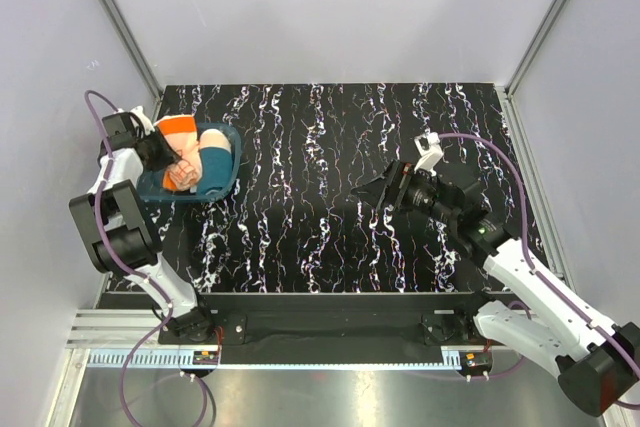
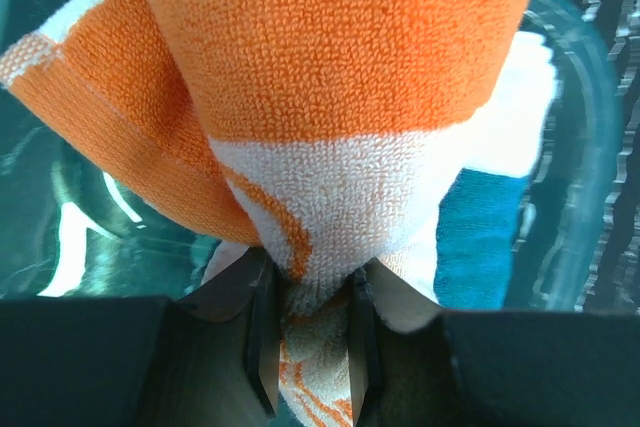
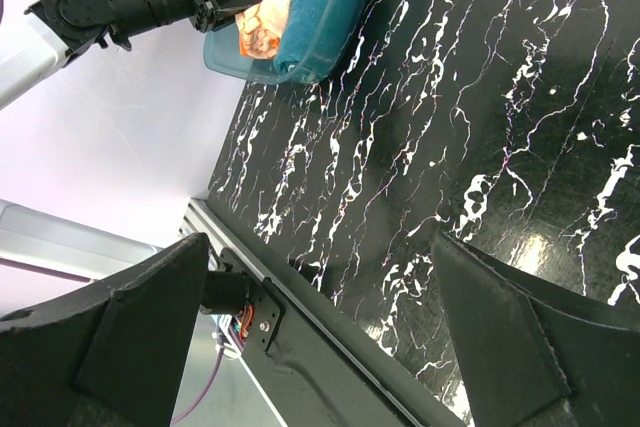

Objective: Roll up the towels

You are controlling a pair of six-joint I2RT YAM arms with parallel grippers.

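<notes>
At ten o'clock on the table, the left gripper was clamped on a fold of the orange towel over the blue tray, where the teal towel lay. Toward three o'clock, the right gripper hovered above the tabletop, jaws spread wide.

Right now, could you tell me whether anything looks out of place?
The orange towel is bunched and crumpled, not rolled, pinched by the left gripper over the tray beside the teal towel. Nothing else stands out.
</notes>
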